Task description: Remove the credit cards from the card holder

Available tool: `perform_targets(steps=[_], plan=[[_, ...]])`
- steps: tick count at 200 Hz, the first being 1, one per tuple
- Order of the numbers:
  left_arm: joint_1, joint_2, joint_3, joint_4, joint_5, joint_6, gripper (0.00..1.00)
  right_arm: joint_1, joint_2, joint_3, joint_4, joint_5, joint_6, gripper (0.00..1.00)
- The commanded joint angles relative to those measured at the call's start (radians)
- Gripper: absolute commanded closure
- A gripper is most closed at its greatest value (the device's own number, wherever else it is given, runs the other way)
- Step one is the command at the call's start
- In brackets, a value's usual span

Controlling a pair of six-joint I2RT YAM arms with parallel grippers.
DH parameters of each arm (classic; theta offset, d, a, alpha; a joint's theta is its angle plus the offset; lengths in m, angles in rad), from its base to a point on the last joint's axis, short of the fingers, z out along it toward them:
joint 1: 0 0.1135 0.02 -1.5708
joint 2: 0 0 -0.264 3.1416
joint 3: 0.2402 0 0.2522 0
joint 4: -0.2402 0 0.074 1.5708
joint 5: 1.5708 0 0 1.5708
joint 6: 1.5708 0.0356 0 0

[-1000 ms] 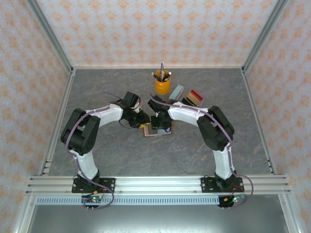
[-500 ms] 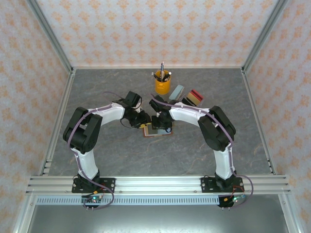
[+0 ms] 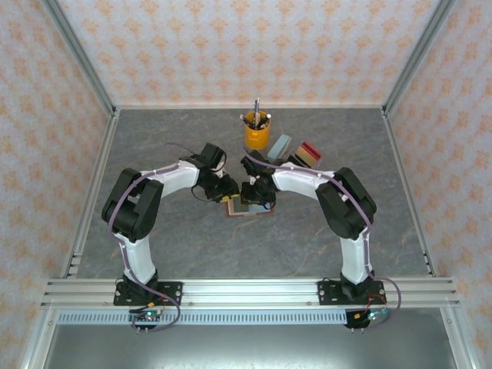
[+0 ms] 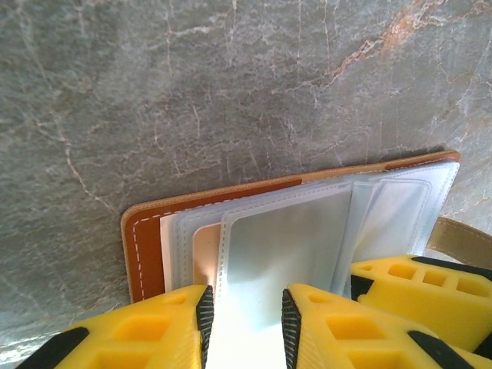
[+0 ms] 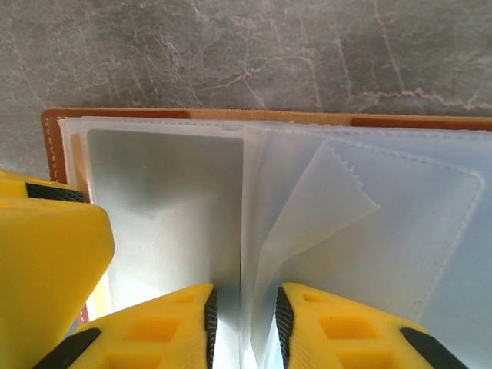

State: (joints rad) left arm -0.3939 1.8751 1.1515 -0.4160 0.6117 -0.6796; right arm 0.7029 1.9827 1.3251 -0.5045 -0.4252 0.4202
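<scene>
The card holder (image 3: pixel 247 209) lies open like a book at the middle of the worktop (image 3: pixel 184 238), its reddish-brown leather cover flat on the stone and its cloudy plastic sleeves (image 4: pixel 284 238) fanned upward. The two arms meet over it from either side. The left gripper (image 4: pixel 244 306) comes in from the left, its jaws set narrow with a sleeve running between them and a gap showing at the tips. The right gripper (image 5: pixel 242 304) comes in from the right, also narrow, straddling the fold where several loose sleeves (image 5: pixel 323 200) rise from the spine. We read the pairing as one side steadying the pages while the other hunts for a pocket mouth. The sleeves look pale and blank, and we cannot tell whether any credit cards sit inside them; a tan patch (image 4: pixel 201 257) shows through one near the left cover. Well apart at the far side stand a yellow pen cup (image 3: pixel 257 134), a pale blue block (image 3: pixel 280 144) and a red-and-dark stack (image 3: pixel 309 153). By our judgement the sorting is at the page-turning stage, and thin slippery plastic could easily slide out of either gripper.
</scene>
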Motion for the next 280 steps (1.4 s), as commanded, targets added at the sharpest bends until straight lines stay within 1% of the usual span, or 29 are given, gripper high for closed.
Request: perform_targets(steps=[1,47,51,66,118,141,161,165,179,205,249,280], plan=[[-0.013,0.028,0.024,-0.049,-0.040,0.026,0.66,-0.009,0.037,-0.072,0.007,-0.017,0.017,0.71],[-0.014,0.028,0.038,-0.061,-0.031,0.034,0.66,-0.025,0.010,-0.118,0.072,-0.065,0.021,0.72],[-0.014,0.054,0.039,-0.061,-0.029,0.034,0.66,-0.026,0.009,-0.120,0.076,-0.068,0.022,0.72],[-0.014,0.059,0.041,-0.058,-0.021,0.034,0.66,-0.029,0.004,-0.128,0.087,-0.078,0.024,0.73],[-0.014,0.057,0.041,-0.027,0.016,0.024,0.68,-0.034,-0.003,-0.132,0.084,-0.065,0.023,0.81],[-0.014,0.043,0.047,-0.042,-0.007,0.028,0.69,-0.034,-0.003,-0.132,0.078,-0.055,0.023,0.83],[-0.014,0.041,0.055,-0.078,-0.061,0.042,0.70,-0.034,-0.001,-0.130,0.074,-0.046,0.023,0.85],[-0.014,0.011,0.055,-0.084,-0.070,0.045,0.70,-0.034,0.001,-0.129,0.072,-0.046,0.022,0.85],[-0.014,0.001,0.058,-0.102,-0.094,0.052,0.70,-0.034,0.001,-0.130,0.072,-0.044,0.024,0.86],[-0.014,0.002,0.056,-0.101,-0.086,0.054,0.70,-0.040,-0.001,-0.136,0.080,-0.046,0.032,0.88],[-0.014,0.028,0.065,-0.105,-0.075,0.055,0.70,-0.060,-0.001,-0.156,0.110,-0.082,0.041,0.91],[-0.014,0.028,0.079,-0.137,-0.099,0.075,0.69,-0.062,0.003,-0.161,0.117,-0.091,0.046,0.93]])
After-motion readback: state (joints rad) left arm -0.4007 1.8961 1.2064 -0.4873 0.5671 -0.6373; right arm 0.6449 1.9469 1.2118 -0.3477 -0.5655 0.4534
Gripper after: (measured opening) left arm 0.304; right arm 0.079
